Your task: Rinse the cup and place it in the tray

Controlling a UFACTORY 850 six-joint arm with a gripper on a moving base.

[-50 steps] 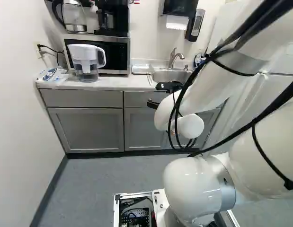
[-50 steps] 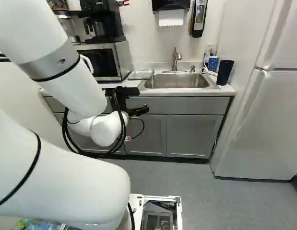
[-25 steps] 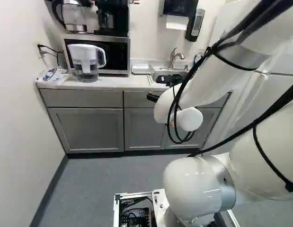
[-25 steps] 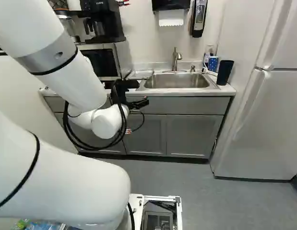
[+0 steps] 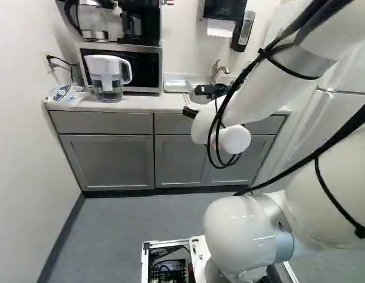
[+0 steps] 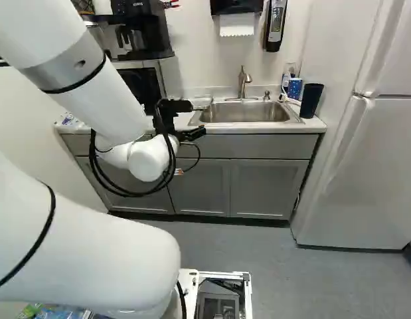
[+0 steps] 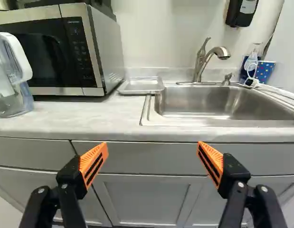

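While I look on, the white arm (image 6: 92,246) takes up the most room, filling the left side of the right base view and reaching forward toward the gray cabinets (image 5: 105,162) that run across the middle of the left base view. Over at the right edge of the right base view I see a tall white refrigerator (image 6: 374,179). On the pale counter (image 5: 138,103) above the cabinets sits a microwave (image 5: 120,65), upper left in the left base view, with a black coffee maker (image 5: 141,23) on top and a clear water pitcher (image 5: 105,76) in front. The steel sink (image 6: 245,114) lies right of the upper middle in the right base view. Near the counter's front edge is the black gripper (image 6: 194,134), its jaws standing wide apart, cabinet fronts showing between the orange pads (image 7: 94,160). A shallow tray (image 7: 142,85) rests on the counter between microwave and sink, and the curved faucet (image 6: 242,83) rises behind the basin. As for cups, a tall dark cup (image 6: 311,101) stands upright just right of the sink, upper right in the right base view, and beside it is a smaller blue spotted cup (image 6: 295,88); which one is meant, I can't tell.
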